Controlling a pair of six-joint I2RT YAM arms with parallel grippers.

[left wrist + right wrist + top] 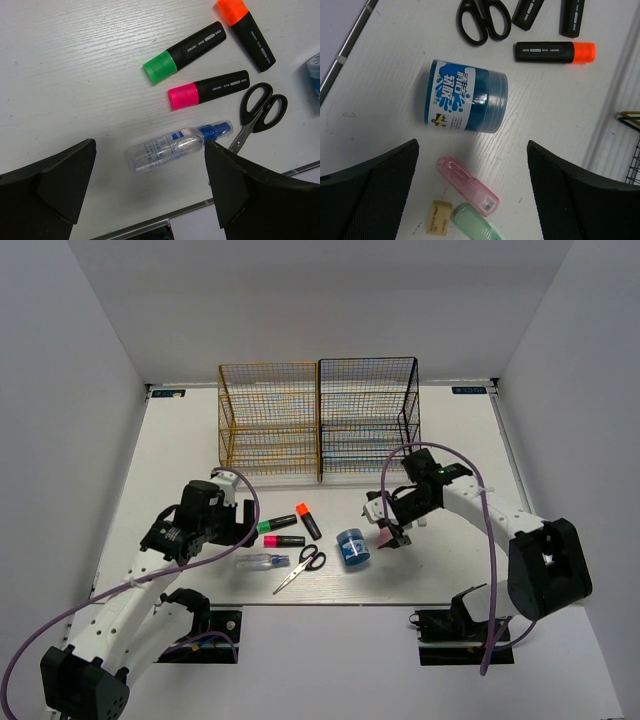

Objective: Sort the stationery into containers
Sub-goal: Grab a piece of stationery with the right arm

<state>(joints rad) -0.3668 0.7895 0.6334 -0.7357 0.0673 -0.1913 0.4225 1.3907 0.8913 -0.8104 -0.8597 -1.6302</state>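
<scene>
Two tall wire racks stand at the back, one gold-yellow (268, 420) and one black (368, 415). In front lie a green-capped highlighter (185, 52), a pink-capped one (210, 89), an orange-capped one (246, 31), black-handled scissors (260, 110) and a clear blue-capped tube (175, 146). My left gripper (150, 144) hovers open over the tube, holding nothing. A round blue jar (465, 102) lies on its side, with a pink stick (467, 186) and a green stick (475, 222) beside it. My right gripper (472, 144) is open above them, empty.
A small tan eraser (438, 217) lies next to the green stick. The table's near edge (165, 220) runs just below the tube. A corner of the racks (630, 117) shows at the right of the right wrist view. White walls enclose the table.
</scene>
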